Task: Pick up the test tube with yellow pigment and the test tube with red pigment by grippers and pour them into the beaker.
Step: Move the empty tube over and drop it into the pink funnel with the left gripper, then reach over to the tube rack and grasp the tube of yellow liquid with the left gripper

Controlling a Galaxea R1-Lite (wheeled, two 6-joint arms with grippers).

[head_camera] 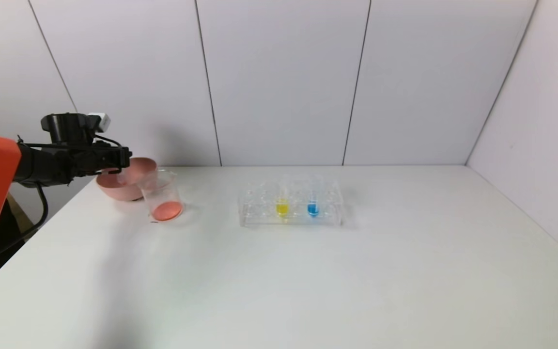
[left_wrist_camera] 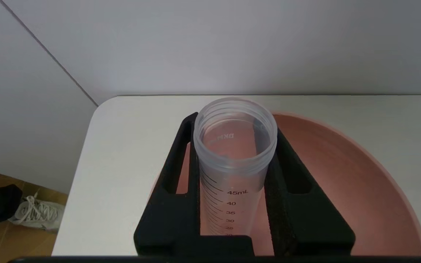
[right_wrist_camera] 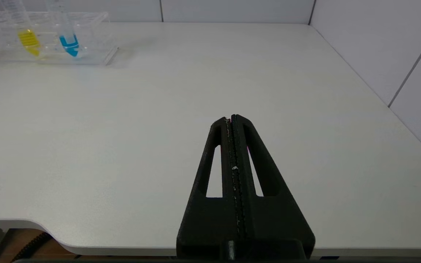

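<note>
Left arm reaches in from 9 o'clock side of head view, forearm about level, wrist over pink bowl at far left of white table. Left gripper clenched on empty clear tube, one black finger each side of it, open mouth facing wrist cam, bowl right underneath. Whether tube touches bowl: can't tell. No liquid seen inside; presumably the red-pigment tube, emptied. Printed scale on wall reads 45mL, 40, 35, 30, lower marks cut off; mirrored letters on far wall, approx. "BKM", not fully legible.

Beaker stands just beside bowl at its 4 o'clock, orange-red liquid pooled in bottom, faint marks not readable.

Right gripper low over near-right part of table, fingers pressed tight together, grasping nothing, well apart from rack. Not seen in head view.

Clear rack near table center, at 3 o'clock from beaker, well apart. Test tube w/ yellow pigment upright in rack; blue tube upright beside it at its 3 o'clock, one empty hole's gap approx.

Count: 3 tubes (1 held, 2 racked), 1 beaker, 1 bowl, 1 rack, 2 grippers.
</note>
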